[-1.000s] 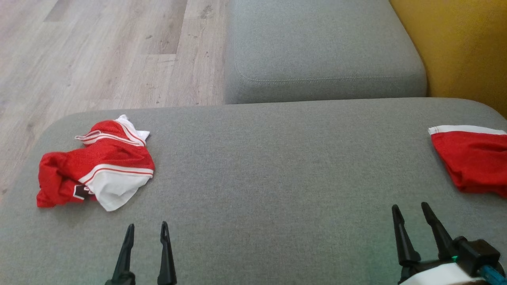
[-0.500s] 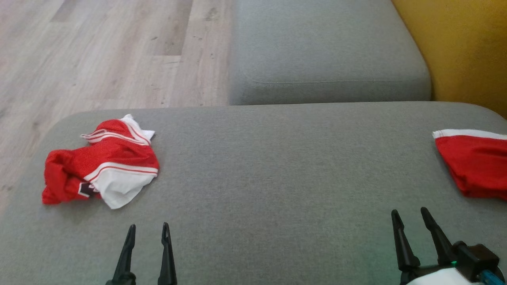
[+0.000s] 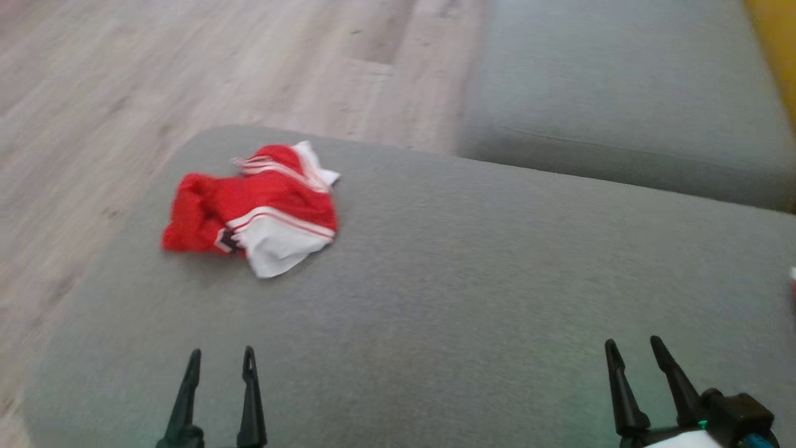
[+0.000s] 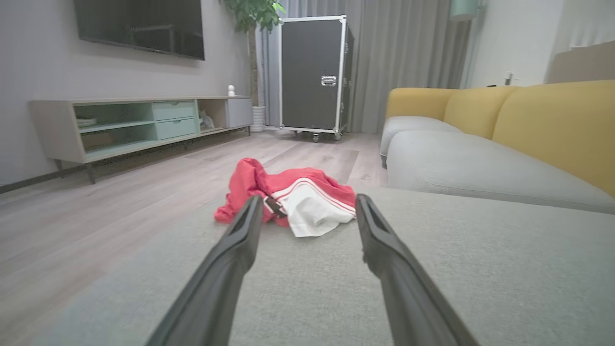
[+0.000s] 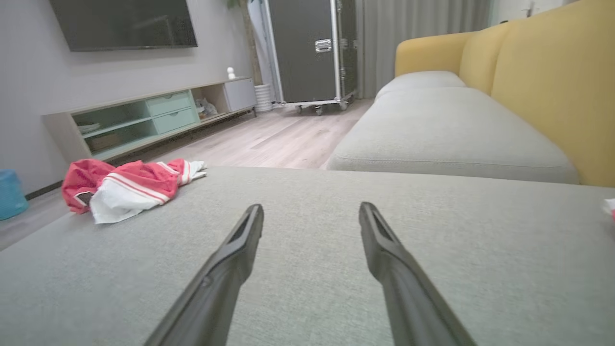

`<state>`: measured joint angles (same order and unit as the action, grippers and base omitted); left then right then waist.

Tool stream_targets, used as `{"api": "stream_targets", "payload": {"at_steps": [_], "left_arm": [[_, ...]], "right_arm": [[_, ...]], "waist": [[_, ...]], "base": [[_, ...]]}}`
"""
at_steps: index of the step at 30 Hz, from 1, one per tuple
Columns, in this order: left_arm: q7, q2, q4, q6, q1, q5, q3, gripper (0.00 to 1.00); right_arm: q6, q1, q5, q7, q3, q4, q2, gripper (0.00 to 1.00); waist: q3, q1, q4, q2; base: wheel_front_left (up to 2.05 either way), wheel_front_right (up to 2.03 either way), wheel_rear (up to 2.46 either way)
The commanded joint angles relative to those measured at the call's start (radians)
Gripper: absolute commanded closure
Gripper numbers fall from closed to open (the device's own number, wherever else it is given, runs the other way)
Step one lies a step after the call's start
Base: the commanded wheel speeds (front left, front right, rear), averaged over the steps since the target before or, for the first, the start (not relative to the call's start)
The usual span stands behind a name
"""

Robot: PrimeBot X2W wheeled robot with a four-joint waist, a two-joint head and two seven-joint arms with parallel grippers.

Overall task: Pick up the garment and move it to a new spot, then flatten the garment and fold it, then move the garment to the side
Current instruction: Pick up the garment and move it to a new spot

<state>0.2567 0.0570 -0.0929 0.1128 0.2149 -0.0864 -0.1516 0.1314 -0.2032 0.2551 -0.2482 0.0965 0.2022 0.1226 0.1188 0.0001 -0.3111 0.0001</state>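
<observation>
The garment (image 3: 258, 208), a crumpled red and white piece with striped trim, lies on the grey ottoman (image 3: 472, 274) near its far left corner. It shows straight ahead in the left wrist view (image 4: 293, 197) and off to the left in the right wrist view (image 5: 129, 187). My left gripper (image 3: 221, 361) is open at the lower left, well short of the garment, nothing between its fingers. At the lower right my right gripper (image 3: 631, 351) is open and empty over bare cushion.
A grey sofa seat (image 3: 622, 93) with yellow backrests (image 4: 552, 125) lies beyond the ottoman. Wooden floor (image 3: 124, 93) runs past its left and far edges. A sliver of another red and white cloth (image 3: 793, 278) shows at the right edge. A TV cabinet (image 4: 139, 120) and black case (image 4: 312, 72) stand far off.
The head camera has turned left: the whole picture shifted right, and the second red cloth has slid almost out of frame. Garment has not visibly moved, but both grippers have.
</observation>
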Motion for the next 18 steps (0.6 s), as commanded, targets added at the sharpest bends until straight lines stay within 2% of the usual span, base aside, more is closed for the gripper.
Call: {"api": "stream_targets", "payload": {"at_steps": [1, 5, 9, 13, 18], "left_arm": [[0.005, -0.003, 0.037, -0.003, -0.038, 0.011, 0.042, 0.0], [0.005, -0.003, 0.052, -0.006, -0.038, 0.015, 0.059, 0.0], [0.005, -0.004, 0.078, 0.001, -0.041, 0.017, 0.074, 0.0], [0.005, -0.004, 0.089, 0.003, -0.045, 0.012, 0.088, 0.0], [0.005, -0.003, 0.115, 0.006, -0.077, 0.015, 0.114, 0.0]], "right_arm": [[-0.001, 0.053, 0.002, -0.014, 0.023, -0.034, 0.008, 0.0], [-0.001, 0.062, -0.001, -0.014, 0.032, -0.031, 0.006, 0.0], [-0.001, 0.073, -0.001, -0.014, 0.039, -0.029, 0.017, 0.0], [-0.001, 0.07, 0.0, -0.014, 0.039, -0.03, 0.031, 0.0], [-0.001, 0.07, -0.006, -0.014, 0.044, -0.037, 0.064, 0.0]], "waist": [[-0.014, -0.0001, -0.075, -0.0001], [-0.026, -0.0001, -0.131, -0.0001], [-0.05, -0.0001, -0.154, -0.0001], [-0.068, -0.0001, -0.163, -0.0001], [-0.128, -0.0001, -0.141, -0.0001]], "base": [[0.0, 0.0, 0.0], [0.0, 0.0, 0.0], [0.0, 0.0, 0.0], [0.0, 0.0, 0.0], [0.0, 0.0, 0.0]]}}
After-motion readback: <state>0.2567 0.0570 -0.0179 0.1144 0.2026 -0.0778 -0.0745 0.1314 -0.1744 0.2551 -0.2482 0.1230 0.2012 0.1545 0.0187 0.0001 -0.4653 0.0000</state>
